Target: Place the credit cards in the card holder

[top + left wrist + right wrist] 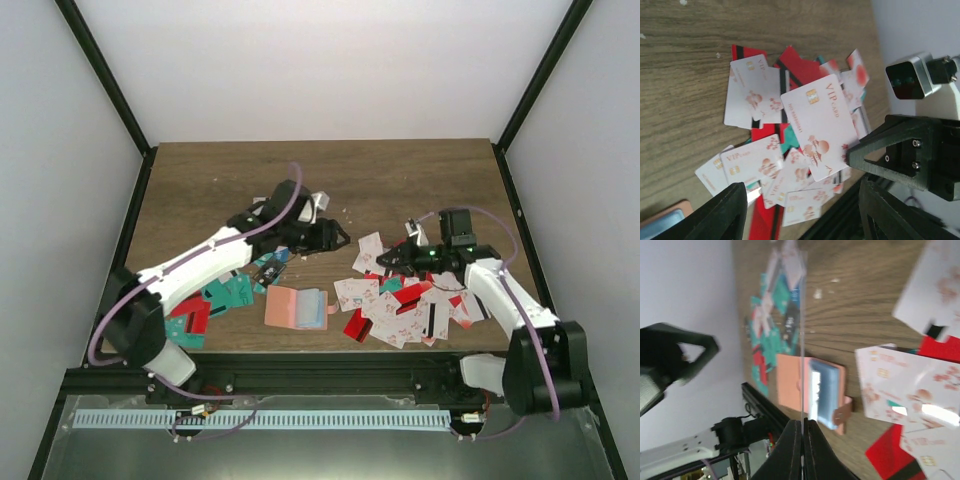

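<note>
The card holder [297, 308] is laid open on the wooden surface [400, 170], near its front edge. It is set between two heaps of credit cards [405, 305]: teal and red ones on the left, and a larger heap, mostly white and red, on the right. The holder is touched by neither gripper.

The right gripper [384, 260] is held above the far side of the right heap. Its fingers [790, 440] are pressed together on a white credit card [820, 125]. From the right wrist that card is seen edge-on, as a thin line rising from the fingertips, with the holder lying beyond it. From the left wrist its printed face is shown, raised over the scattered cards and pinched at one lower corner.

The left gripper [335, 237] is stretched out over the middle of the surface, beyond the holder. Its fingers [725, 215] are spread, and nothing is held between them.
</note>
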Robot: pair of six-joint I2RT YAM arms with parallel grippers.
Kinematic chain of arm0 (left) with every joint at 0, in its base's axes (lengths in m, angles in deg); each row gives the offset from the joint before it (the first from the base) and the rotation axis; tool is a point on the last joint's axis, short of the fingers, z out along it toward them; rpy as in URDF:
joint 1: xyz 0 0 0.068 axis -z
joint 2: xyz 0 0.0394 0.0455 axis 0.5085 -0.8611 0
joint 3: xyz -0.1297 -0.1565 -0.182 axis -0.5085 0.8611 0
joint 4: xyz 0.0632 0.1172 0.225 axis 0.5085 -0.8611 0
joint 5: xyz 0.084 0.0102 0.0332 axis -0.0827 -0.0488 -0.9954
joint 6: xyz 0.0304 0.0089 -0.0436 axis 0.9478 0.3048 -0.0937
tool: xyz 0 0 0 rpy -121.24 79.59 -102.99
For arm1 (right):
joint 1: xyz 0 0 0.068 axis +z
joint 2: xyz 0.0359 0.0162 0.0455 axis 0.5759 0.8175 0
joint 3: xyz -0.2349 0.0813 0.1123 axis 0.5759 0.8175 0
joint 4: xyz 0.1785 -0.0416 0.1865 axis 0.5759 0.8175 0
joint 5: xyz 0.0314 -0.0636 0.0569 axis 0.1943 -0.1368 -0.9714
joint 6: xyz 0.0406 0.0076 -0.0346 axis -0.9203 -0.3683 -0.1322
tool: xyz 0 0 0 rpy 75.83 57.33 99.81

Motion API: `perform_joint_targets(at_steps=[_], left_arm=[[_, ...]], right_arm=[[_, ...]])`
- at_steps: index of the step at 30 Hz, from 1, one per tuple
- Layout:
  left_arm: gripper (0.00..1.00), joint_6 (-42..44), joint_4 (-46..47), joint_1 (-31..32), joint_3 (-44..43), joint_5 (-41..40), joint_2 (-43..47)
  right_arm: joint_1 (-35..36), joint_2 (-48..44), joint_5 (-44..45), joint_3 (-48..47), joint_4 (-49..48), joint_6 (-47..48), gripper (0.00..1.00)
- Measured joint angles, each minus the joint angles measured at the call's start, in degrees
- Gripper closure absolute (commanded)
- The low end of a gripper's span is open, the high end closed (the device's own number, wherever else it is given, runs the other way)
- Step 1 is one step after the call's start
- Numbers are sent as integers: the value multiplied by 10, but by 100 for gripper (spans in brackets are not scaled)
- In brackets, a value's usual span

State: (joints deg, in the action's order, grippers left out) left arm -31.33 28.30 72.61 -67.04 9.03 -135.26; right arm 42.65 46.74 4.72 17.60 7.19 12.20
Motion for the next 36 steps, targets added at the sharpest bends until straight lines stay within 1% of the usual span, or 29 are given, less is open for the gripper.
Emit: perform_joint_targets(at_steps=[2, 6, 11, 13, 17, 23, 24, 26, 28, 29, 30, 31, 33, 34, 36], left_arm=[[32, -29, 35, -10, 36, 19, 37], [31, -88, 118, -27, 86, 66, 90], [32, -145, 230, -28, 104, 121, 109], [35, -166, 272, -28, 110, 137, 112], [44, -199, 340, -28, 117, 160, 112], [60, -223, 379, -27, 118, 165, 116], [64, -225, 382, -27, 118, 166, 117], [76, -227, 390, -27, 120, 166, 119], [91, -230, 398, -26, 120, 168, 120], [95, -235, 401, -26, 121, 168, 120], [96, -238, 404, -26, 121, 169, 120], [96, -235, 407, -25, 121, 170, 120], [96, -238, 412, -25, 122, 172, 122], [96, -235, 408, -24, 122, 171, 124], [96, -220, 376, -24, 121, 160, 132]], right_arm=[[0, -35, -28, 0, -28, -36, 99], [1, -87, -77, 0, -109, -113, 99], [7, -121, -116, 0, -221, -208, 99], [10, -125, -124, -1, -251, -233, 99], [21, -127, -136, -5, -301, -274, 99], [37, -142, -144, -8, -362, -319, 99], [40, -144, -144, -8, -370, -325, 99], [46, -147, -145, -8, -383, -332, 99], [53, -149, -145, -8, -391, -339, 99], [56, -149, -145, -8, -394, -340, 99], [59, -149, -145, -8, -396, -342, 98], [61, -150, -144, -8, -396, -343, 89], [63, -151, -141, -8, -391, -342, 65], [63, -151, -139, -8, -385, -341, 56], [66, -151, -132, -11, -356, -321, 46]])
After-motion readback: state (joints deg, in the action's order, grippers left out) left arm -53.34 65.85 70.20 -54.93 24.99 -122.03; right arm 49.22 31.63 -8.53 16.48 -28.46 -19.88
